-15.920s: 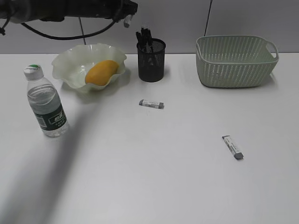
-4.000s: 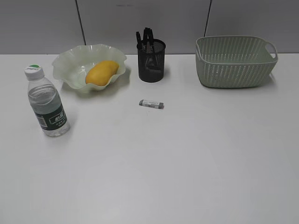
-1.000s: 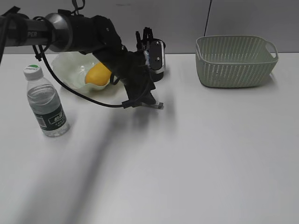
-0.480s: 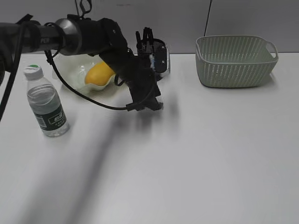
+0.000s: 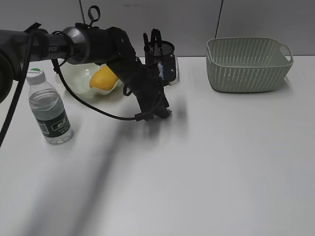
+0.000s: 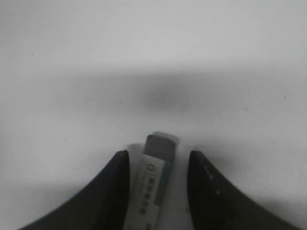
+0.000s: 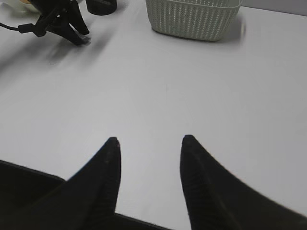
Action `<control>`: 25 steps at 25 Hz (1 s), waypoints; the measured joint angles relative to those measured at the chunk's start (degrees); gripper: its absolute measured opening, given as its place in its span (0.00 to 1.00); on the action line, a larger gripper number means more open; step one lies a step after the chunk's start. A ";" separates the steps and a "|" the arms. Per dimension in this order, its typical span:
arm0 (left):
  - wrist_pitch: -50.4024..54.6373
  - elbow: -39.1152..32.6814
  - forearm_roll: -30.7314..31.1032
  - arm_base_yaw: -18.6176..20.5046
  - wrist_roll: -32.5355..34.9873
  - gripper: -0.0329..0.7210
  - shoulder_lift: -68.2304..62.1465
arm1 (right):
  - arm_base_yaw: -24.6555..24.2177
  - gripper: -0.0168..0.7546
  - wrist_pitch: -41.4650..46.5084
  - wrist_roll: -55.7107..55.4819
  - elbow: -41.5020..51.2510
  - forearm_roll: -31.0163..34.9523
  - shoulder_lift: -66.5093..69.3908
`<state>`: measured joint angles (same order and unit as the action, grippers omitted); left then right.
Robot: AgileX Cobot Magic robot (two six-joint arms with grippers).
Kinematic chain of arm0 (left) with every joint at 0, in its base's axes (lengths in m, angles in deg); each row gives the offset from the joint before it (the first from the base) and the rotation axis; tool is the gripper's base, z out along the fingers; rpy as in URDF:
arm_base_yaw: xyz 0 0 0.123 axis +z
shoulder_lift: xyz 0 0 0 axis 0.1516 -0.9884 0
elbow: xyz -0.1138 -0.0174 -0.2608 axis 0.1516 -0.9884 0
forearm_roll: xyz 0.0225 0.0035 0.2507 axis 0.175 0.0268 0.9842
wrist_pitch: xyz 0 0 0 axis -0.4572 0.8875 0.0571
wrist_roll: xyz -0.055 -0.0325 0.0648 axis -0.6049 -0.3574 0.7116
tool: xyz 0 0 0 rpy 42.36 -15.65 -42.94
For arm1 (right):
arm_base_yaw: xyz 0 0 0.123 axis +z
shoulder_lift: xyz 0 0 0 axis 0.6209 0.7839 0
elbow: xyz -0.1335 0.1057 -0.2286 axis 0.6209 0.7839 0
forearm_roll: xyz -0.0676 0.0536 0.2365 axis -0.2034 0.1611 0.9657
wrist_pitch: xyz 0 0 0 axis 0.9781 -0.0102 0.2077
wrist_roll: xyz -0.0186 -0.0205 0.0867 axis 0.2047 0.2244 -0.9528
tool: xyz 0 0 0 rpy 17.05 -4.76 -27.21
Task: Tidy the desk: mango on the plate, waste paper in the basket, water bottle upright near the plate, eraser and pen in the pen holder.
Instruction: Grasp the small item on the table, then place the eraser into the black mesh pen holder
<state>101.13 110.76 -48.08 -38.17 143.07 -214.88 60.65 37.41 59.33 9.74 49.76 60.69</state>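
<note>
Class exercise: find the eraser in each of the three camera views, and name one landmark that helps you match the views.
Exterior view: eraser almost hidden under the left end effector, near the centre.
Left wrist view: eraser bottom centre, between the dark fingers, lying on the table.
Right wrist view: too small to make out, under the far end effector, top left.
Shared landmark: basket.

Matt white table (image 5: 221,162), translucent glossy plate (image 5: 74,78) (ruffled rim), woven-pattern plastic basket (image 5: 248,66), black wire-mesh pen holder (image 5: 170,51), clear plastic water bottle (image 5: 48,110), paper-sleeved eraser (image 6: 154,184), smooth-skinned mango (image 5: 102,77).
</note>
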 joint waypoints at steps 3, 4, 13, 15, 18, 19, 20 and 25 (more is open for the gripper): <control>-0.12 0.17 0.79 0.00 -0.35 0.23 -0.06 | 0.00 0.46 0.06 0.00 0.00 0.00 0.00; -0.12 0.21 1.20 0.00 -0.70 0.23 -0.06 | 0.00 0.46 0.06 0.00 0.00 0.00 0.00; -0.85 0.07 -4.10 2.08 -3.95 0.23 5.21 | 0.00 0.46 0.06 -0.06 0.00 0.00 0.00; -3.70 0.07 -10.71 3.75 -1.92 0.23 7.97 | 0.00 0.46 0.06 -0.06 0.00 0.00 0.00; -12.33 0.07 -23.36 5.72 2.48 0.23 10.67 | 0.00 0.46 0.06 -0.06 0.00 0.00 0.00; -15.90 0.07 -27.49 6.11 3.81 0.23 10.84 | 0.00 0.46 0.01 -0.06 0.00 0.00 0.00; -18.60 0.12 -30.83 6.30 4.56 0.23 10.84 | 0.00 0.46 0.01 -0.06 0.00 0.00 0.00; -26.28 0.12 -41.91 6.42 6.56 0.23 9.40 | 0.00 0.46 0.01 -0.11 0.00 0.00 0.00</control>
<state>74.86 110.88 -90.00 -31.75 149.63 -205.48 60.65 37.42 59.22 9.74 49.76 60.69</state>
